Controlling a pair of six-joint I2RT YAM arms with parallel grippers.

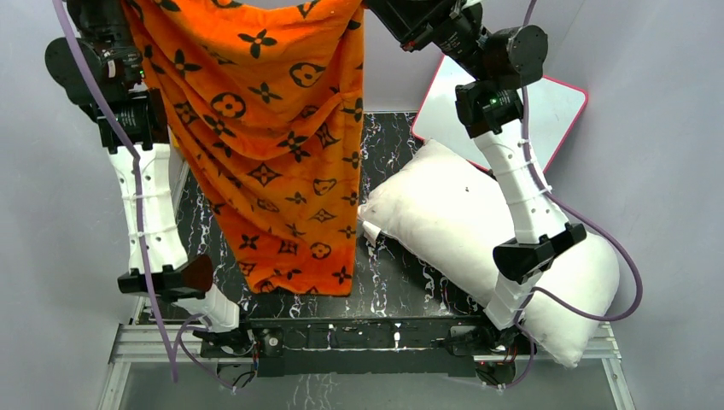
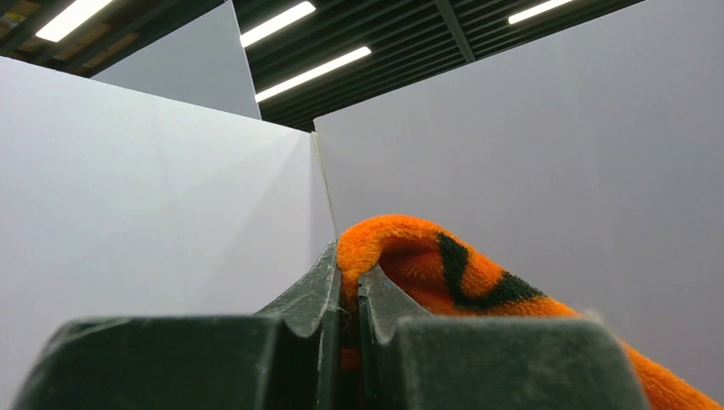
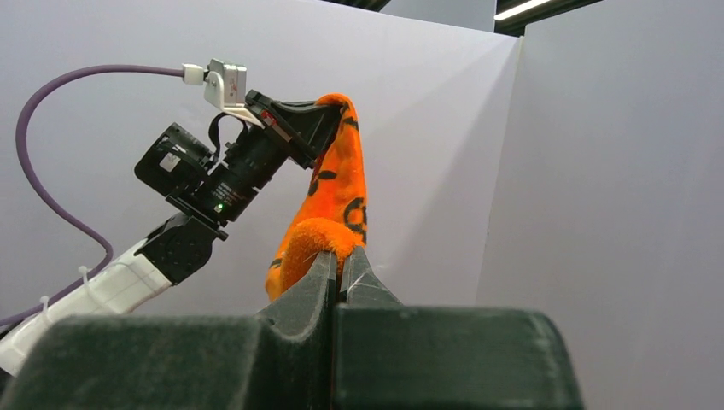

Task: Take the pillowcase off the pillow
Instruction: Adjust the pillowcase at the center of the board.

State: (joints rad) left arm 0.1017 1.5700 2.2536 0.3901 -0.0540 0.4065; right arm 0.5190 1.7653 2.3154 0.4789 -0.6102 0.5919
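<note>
The orange pillowcase (image 1: 273,145) with black motifs hangs as a loose sheet from the top of the view, and its lower edge reaches the table near the front. My left gripper (image 2: 348,260) is shut on a fold of the pillowcase (image 2: 444,265). Raised beside it, my right gripper (image 3: 341,252) is shut on another fold of the pillowcase (image 3: 329,205). The right wrist view also shows the left gripper (image 3: 312,115) pinching the cloth's upper corner. The white pillow (image 1: 452,222) lies bare on the table at the right, partly behind the right arm.
A pink-framed whiteboard (image 1: 546,111) lies at the back right, under the pillow's far end. The black marbled table (image 1: 393,265) runs between grey walls. A metal rail (image 1: 341,342) carries both arm bases at the near edge. The pillow overhangs the right front corner.
</note>
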